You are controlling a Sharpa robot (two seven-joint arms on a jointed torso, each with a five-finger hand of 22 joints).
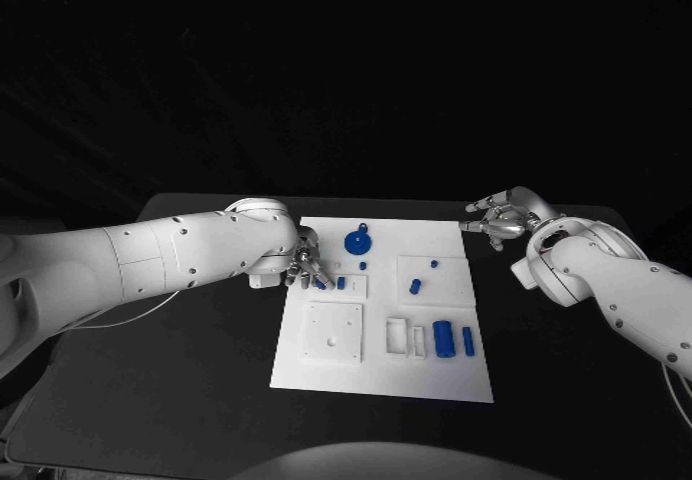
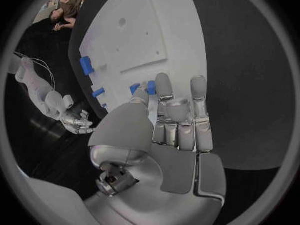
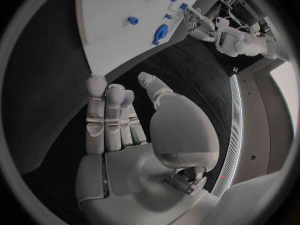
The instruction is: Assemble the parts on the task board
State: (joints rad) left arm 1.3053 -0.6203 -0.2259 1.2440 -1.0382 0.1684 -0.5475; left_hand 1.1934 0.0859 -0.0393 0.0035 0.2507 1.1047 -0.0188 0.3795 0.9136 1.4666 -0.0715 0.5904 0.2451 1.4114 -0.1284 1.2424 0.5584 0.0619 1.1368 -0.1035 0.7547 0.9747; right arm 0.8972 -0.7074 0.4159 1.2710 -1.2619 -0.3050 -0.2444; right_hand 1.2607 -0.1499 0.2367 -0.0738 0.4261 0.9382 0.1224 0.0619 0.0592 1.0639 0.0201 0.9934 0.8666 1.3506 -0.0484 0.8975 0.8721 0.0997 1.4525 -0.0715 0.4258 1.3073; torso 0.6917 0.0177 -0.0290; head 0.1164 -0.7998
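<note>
The assembly looks to be at an early stage, judging by how many blue parts lie loose on the white task board (image 1: 378, 352). A round blue disc with a tab (image 1: 356, 241) lies near the board's far edge, a tiny blue peg (image 1: 362, 265) just on the near side of it, a short blue block (image 1: 415, 286) sits on a raised square plate right of centre, and a thick blue cylinder (image 1: 443, 338) with a thinner blue bar (image 1: 469, 339) beside it lies close to the white slotted holders toward the near right. The larger square plate (image 1: 332, 331) with a hole at its middle carries nothing blue, so most seating appears to remain. The left hand (image 1: 300, 265) hovers at the board's left edge, fingers extended and fairly straight; in the left wrist view its fingertips (image 2: 164, 81) are right at two small blue pieces (image 2: 150, 87) on a small raised plate, and whether they touch or grip either one cannot be told. The right hand (image 1: 498, 221) stands off the board's far right corner over the black table (image 1: 173, 400), well apart from every part, its fingers loosely spread and empty.
</note>
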